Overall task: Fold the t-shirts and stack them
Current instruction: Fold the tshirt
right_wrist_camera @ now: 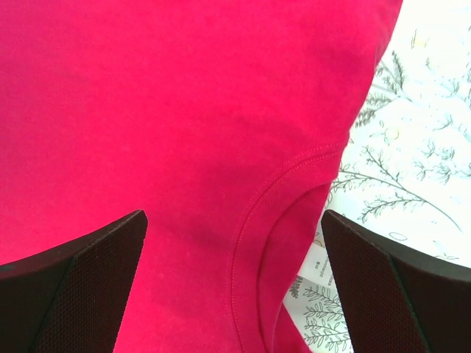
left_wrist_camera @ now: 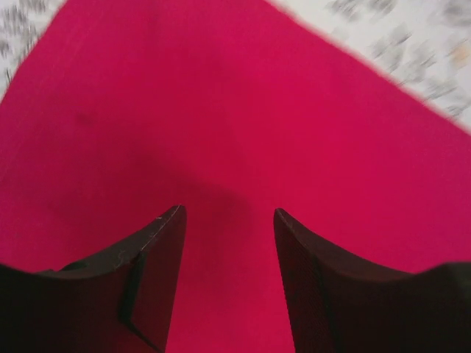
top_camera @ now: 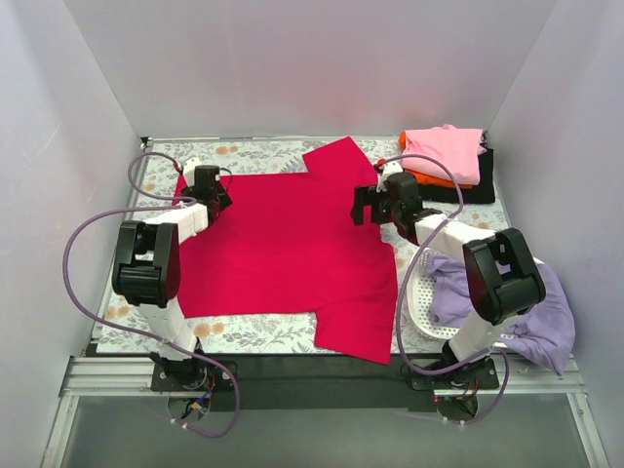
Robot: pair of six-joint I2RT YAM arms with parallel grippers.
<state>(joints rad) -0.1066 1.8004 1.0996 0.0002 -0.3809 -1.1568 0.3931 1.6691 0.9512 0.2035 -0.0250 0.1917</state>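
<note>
**BOOTH:** Quick picture, where does it all sit?

**ARMS:** The crimson t-shirt [top_camera: 283, 244] lies spread flat across the middle of the table [top_camera: 263, 151], collar toward my right side and hem toward my left. My left gripper [left_wrist_camera: 228, 212] hovers over the far hem corner. Its fingers are parted, with only cloth showing below the gap. My right gripper [right_wrist_camera: 234, 215] hangs above the collar [right_wrist_camera: 291, 180], spread wide and holding nothing.

**BOOTH:** So what worries you from here?

**ARMS:** Layers, mainly. If my right pinches at the neckline it may take only the top ply. The back panel would then be left behind and the fold would come out skewed. On the left I'm a little inside the edge, so closing there could bunch up a ridge rather than catch the corner.

**BOOTH:** And the two sides together?

**ARMS:** If one rises sooner or higher than the other, the cloth drags. The near sleeve [top_camera: 351, 336] lies close to the table's near edge and could slip over or crease under.

**BOOTH:** Any neighbours in the way?

**ARMS:** The pink t-shirt [top_camera: 444, 146] sits on the orange one [top_camera: 429, 178] and the black one [top_camera: 480, 187] at the far right, near my right wrist. A wide swing could clip that stack. The basket [top_camera: 414, 302], with the lavender t-shirt [top_camera: 541, 312] draped over it, is just beside my right forearm, so a low elbow might nudge it.
</note>
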